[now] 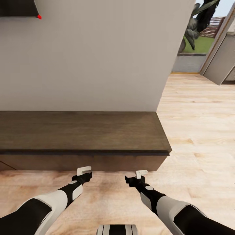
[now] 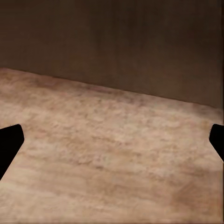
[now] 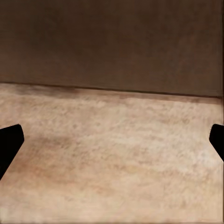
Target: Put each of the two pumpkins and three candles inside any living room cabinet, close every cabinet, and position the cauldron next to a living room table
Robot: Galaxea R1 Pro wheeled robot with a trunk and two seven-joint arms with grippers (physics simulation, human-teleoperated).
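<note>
At the bottom of the head view we see both arms reaching forward over the floor [image 1: 202, 137], light wood planks. Left gripper [image 1: 84, 170] sits low and left of centre, right gripper [image 1: 141, 173] low and right of centre. Both hang just short of the cabinet front, not touching it as far as we can tell.

In the left wrist view the left gripper [image 2: 112, 140] has its two dark fingertips [image 2: 9, 144] at opposite edges of the frame, so we read it as spread wide, nothing between them, just bare floor [image 2: 112, 163]. Same in the right wrist view: right gripper [image 3: 112, 140] spread wide, fingertips [image 3: 9, 144] at the frame edges, holding nothing, floor [image 3: 112, 163] below.

Beyond the grippers, the cabinet [image 1: 81, 130] fills the middle-left of the head view. Long, low, dark brown. Its long axis runs left to right across the frame; the right end stops around centre-right and the left end runs off the frame. Flat top bare. Front panel faces us; it shows as a dark band in both wrist views [image 2: 112, 42] [image 3: 112, 42]. At the far left of the front a thin diagonal line shows; we cannot tell what it is.

Behind the cabinet, a plain pale wall [image 1: 98, 55]. Upper right, an opening with a plant [image 1: 195, 23] and green outside.
</note>
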